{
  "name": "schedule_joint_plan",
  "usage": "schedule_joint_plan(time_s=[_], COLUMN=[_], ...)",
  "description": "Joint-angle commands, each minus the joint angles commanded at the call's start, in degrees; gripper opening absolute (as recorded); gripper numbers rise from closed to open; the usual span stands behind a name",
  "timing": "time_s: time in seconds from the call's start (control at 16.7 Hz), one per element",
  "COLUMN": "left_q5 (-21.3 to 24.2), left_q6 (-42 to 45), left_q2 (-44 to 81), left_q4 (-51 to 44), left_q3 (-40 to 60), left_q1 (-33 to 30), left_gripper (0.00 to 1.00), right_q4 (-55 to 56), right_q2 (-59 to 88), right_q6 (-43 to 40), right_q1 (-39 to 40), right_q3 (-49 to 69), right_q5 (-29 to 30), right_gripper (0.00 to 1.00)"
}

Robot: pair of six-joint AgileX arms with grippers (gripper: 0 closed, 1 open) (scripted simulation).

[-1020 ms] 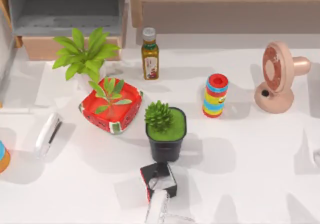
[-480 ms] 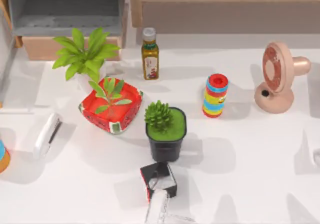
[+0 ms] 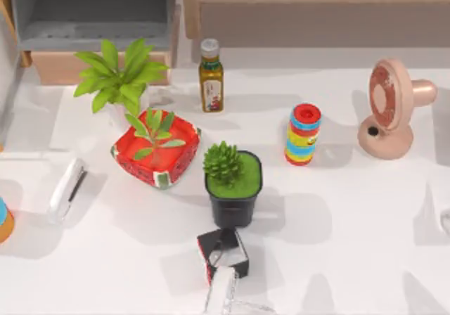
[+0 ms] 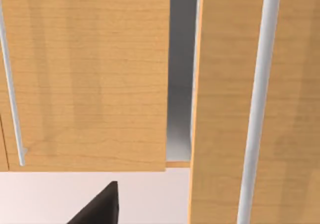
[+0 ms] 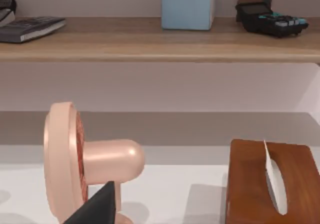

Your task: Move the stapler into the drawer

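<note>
- Stapler (image 3: 66, 188) lies flat on the white bench (image 3: 351, 209) at 9 o'clock in the top view, long axis tilted, dark strip facing the red tray.
- Drawer (image 3: 91, 27) sits open at 11 o'clock, grey floor exposed, tan front panel facing the bench; well apart from the stapler.
- Between them: leafy plant (image 3: 116, 76) and red watermelon tray (image 3: 156, 150).
- Centre: black pot with succulent (image 3: 232, 185); small black box (image 3: 223, 253) at 6 o'clock.
- Oil bottle (image 3: 211, 76) at 12, striped cylinder (image 3: 302, 133) at 2, pink fan (image 3: 390, 107) at 3.
- Our left wrist view faces tan cabinet panels (image 4: 85, 74); right wrist view faces the fan and a brown tissue box (image 5: 272, 181).
- We cannot tell the state of either end effector.
</note>
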Motion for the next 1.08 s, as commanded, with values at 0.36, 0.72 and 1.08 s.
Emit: schedule_joint_plan(time_s=[0.36, 0.72, 1.08], left_q5=[1.0, -2.3, -10.5], left_q6=[0.0, -2.5, -12.0], left_q2=[-0.2, -7.0, -18.1], left_q4=[0.7, -1.9, -16.6], left_q3=[-1.2, 2.3, 14.0], left_q1=[0.8, 3.2, -1.6], left_gripper=[1.00, 1.00, 1.00], right_q4=[0.0, 0.0, 0.0], right_q2=[0.0, 0.0, 0.0], right_q6=[0.0, 0.0, 0.0], right_q1=[0.0, 0.0, 0.0], right_q3=[0.0, 0.0, 0.0], right_q5=[0.0, 0.0, 0.0], right_gripper=[1.00, 1.00, 1.00])
